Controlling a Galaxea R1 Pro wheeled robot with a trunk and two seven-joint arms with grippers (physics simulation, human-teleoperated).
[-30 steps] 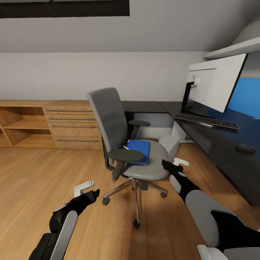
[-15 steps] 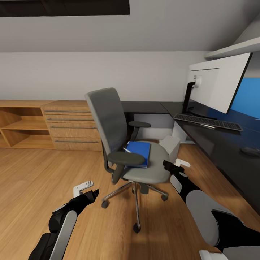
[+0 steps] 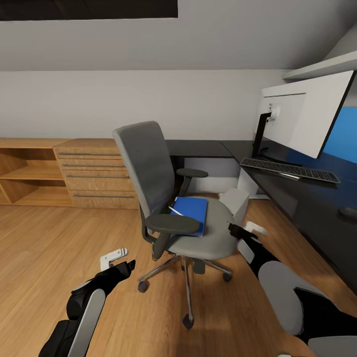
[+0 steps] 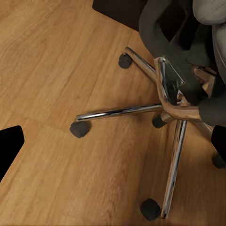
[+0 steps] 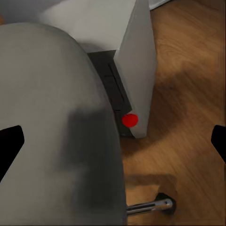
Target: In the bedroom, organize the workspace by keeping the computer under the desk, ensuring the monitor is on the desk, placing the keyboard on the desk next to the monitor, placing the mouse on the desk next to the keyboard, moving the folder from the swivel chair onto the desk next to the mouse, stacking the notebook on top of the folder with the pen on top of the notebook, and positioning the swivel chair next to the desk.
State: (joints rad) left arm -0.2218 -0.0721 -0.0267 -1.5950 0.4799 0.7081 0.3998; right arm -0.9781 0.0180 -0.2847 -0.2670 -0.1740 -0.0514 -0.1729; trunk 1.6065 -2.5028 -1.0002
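The grey upholstered swivel chair [image 3: 173, 198] with a chrome star base stood on the light wood floor [image 3: 44, 248] beside the glossy black desk [image 3: 307, 203]. A flat bright-blue folder [image 3: 191, 208] lay on its seat. The left hand [image 3: 119, 260] and right hand [image 3: 248, 230] hovered either side, empty; how far each was open, I cannot tell. The silver-grey computer tower [image 5: 136, 70] stood behind the seat.

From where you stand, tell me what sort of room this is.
Likely a home office corner in an attic bedroom: a black desk carrying a monitor and keyboard, a grey swivel chair, and a sloped ceiling above.
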